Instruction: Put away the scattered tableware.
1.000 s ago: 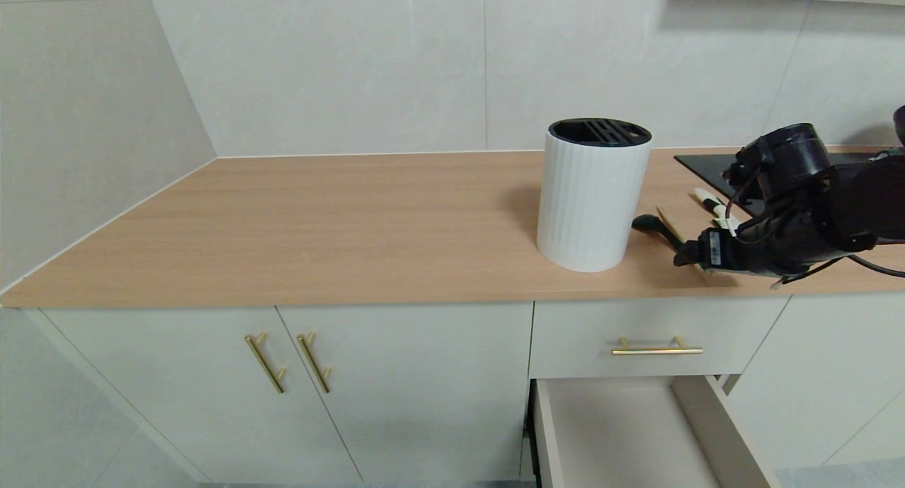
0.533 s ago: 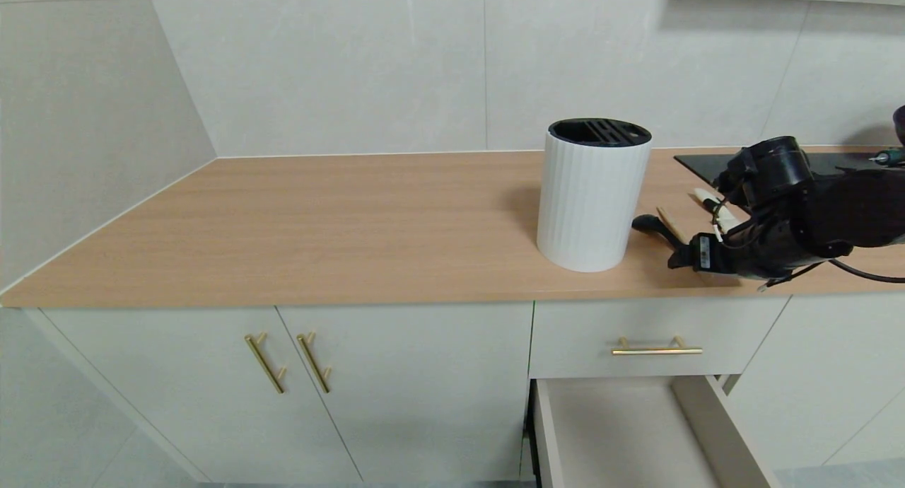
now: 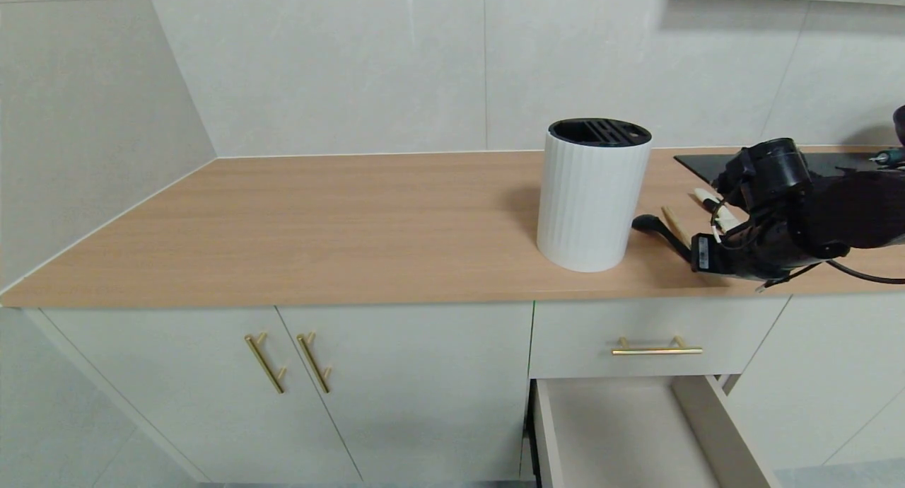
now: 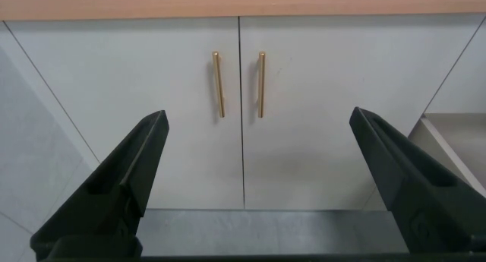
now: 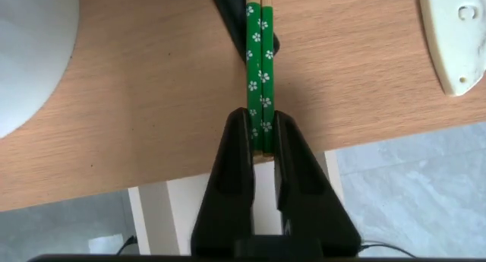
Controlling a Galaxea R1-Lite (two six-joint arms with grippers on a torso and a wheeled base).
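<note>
A pair of wooden chopsticks (image 5: 259, 72) with green flowered ends lies on the wooden counter, right of the white ribbed holder (image 3: 592, 194). My right gripper (image 5: 263, 124) is shut on the chopsticks' green end at the counter's front edge. In the head view the right gripper (image 3: 696, 251) sits low on the counter and the chopsticks (image 3: 672, 223) run back from it. A black spoon (image 3: 647, 224) lies beside them, partly under them. A white-handled utensil (image 5: 456, 42) rests further right. My left gripper (image 4: 258, 118) is open in front of the cabinet doors.
A lower drawer (image 3: 622, 431) stands pulled out beneath the right gripper, with a shut drawer (image 3: 657, 336) above it. A black cooktop (image 3: 707, 166) lies at the back right. The counter (image 3: 318, 226) left of the holder is bare wood.
My right arm has sunk lower onto the counter, and its gripper has shifted slightly left at the chopsticks' near end. The holder and spoon have not moved.
</note>
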